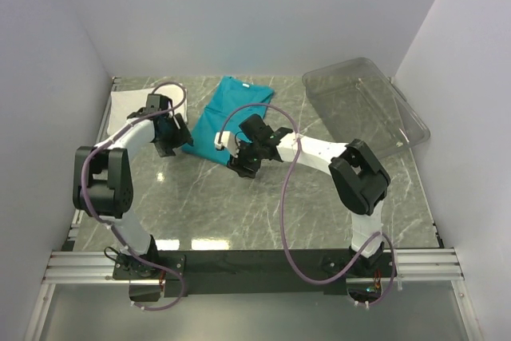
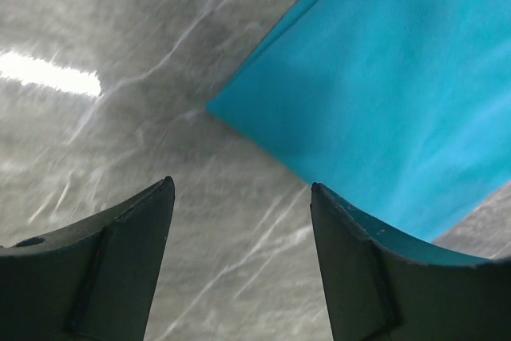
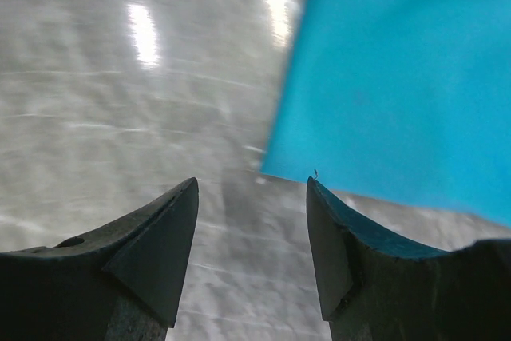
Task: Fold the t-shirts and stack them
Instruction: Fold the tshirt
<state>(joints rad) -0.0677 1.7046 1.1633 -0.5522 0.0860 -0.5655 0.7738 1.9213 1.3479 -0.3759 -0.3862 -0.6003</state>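
Note:
The teal-blue t-shirt [image 1: 227, 117] lies folded into a long strip on the marble table, running from the back toward the middle. Its near corners show in both wrist views, as teal cloth [image 2: 383, 77] and teal cloth [image 3: 399, 77]. The white t-shirt [image 1: 126, 105] lies at the back left, partly hidden behind the left arm. My left gripper [image 1: 171, 141] hovers by the strip's near left corner, open [image 2: 239, 185], with bare table between the fingers. My right gripper [image 1: 243, 163] is at the near right corner, open [image 3: 251, 181], holding nothing.
A clear plastic tray [image 1: 403, 129] sits at the back right, tilted over the table's edge. White walls close in the left, back and right sides. Purple cables loop off both arms above the table [image 1: 239, 213].

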